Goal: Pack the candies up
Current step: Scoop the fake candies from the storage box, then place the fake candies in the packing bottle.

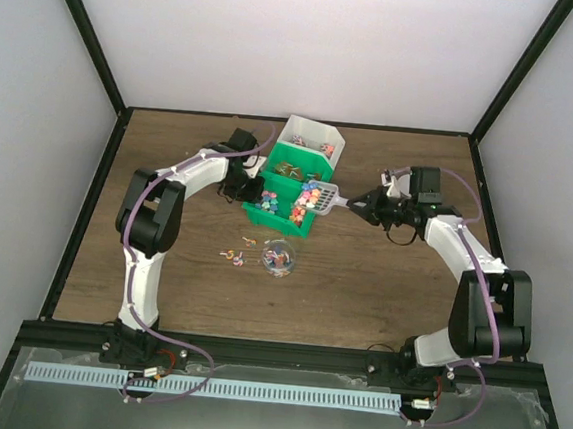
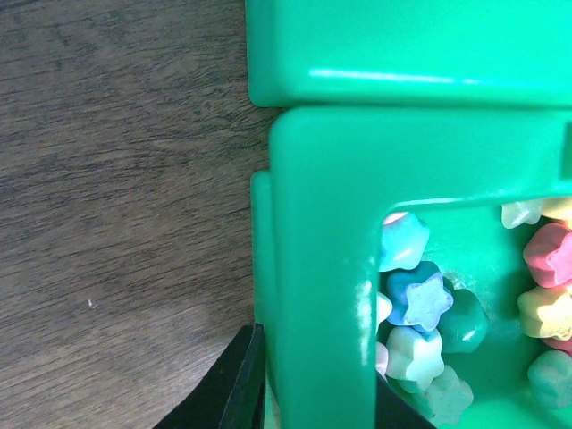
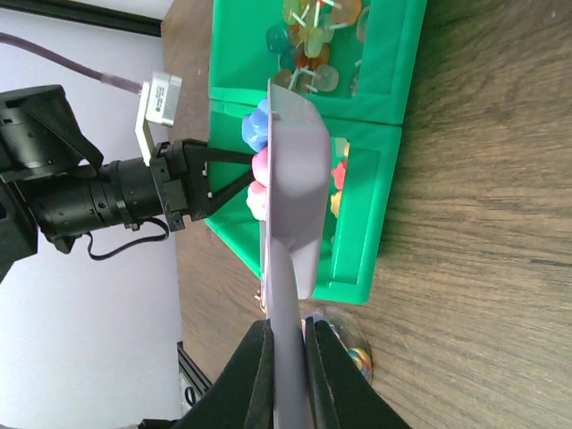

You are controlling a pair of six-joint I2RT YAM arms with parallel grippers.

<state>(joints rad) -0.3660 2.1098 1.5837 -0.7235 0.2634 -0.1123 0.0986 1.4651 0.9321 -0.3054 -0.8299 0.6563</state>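
Star-shaped candies (image 2: 420, 299) in pink, blue, mint and yellow lie in the front green bin (image 2: 322, 268), which also shows in the top view (image 1: 266, 219). My left gripper (image 2: 313, 402) is shut on that bin's left wall, one finger outside and one inside; it shows in the top view (image 1: 241, 185) too. My right gripper (image 3: 286, 375) is shut on the handle of the grey scoop (image 3: 295, 179). The scoop is held over the front bin with blue and pink candies (image 3: 257, 147) in it. In the top view the scoop (image 1: 323, 196) is at the bin's right edge, with the right gripper (image 1: 353, 205) to the right of it.
A second green bin (image 1: 293, 167) with lollipop-like sweets sits behind the front one, and a white bin (image 1: 311, 136) behind that. A clear cup (image 1: 279, 257) holding candies stands in front of the bins. A few loose candies (image 1: 233, 255) lie on the wooden table to its left.
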